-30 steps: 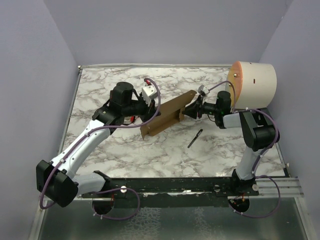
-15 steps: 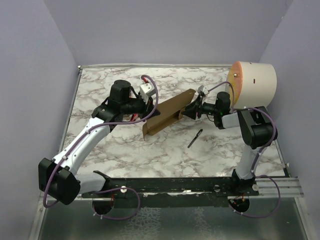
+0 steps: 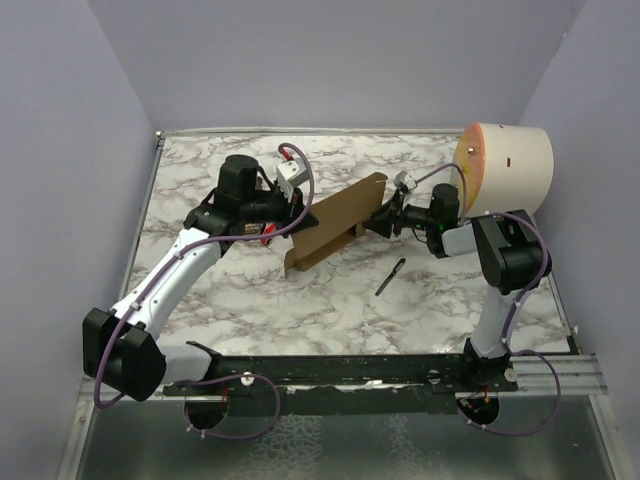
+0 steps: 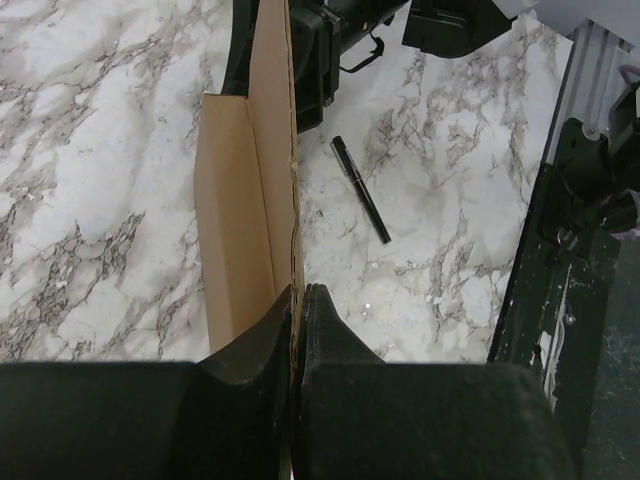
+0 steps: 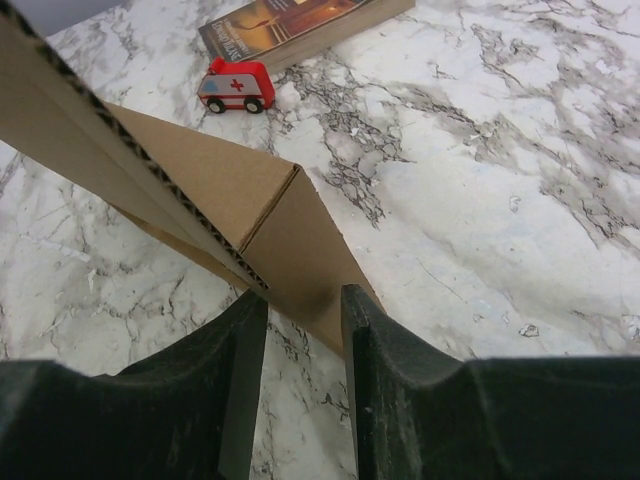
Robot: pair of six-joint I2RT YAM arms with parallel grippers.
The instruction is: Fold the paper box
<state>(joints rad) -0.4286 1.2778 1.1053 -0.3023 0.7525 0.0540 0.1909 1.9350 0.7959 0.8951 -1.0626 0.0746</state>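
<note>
The paper box (image 3: 335, 222) is a brown corrugated sheet off the table between my two grippers, its main panel tilted nearly on edge. My left gripper (image 3: 300, 213) is shut on its left edge; in the left wrist view the jaws (image 4: 297, 300) pinch the thin cardboard edge, with a folded flap (image 4: 235, 230) to the left. My right gripper (image 3: 379, 218) is part open at the right end. In the right wrist view its fingers (image 5: 240, 340) straddle the folded corner (image 5: 300, 250), both touching cardboard.
A large cream cylinder (image 3: 505, 170) lies at the far right behind the right arm. A black pen (image 3: 391, 277) lies on the marble below the box. A red toy ambulance (image 5: 235, 85) and a dark book (image 5: 290, 20) lie beyond the box, near the left arm.
The left gripper has shifted slightly at about the same height. The right gripper has stayed on the right end.
</note>
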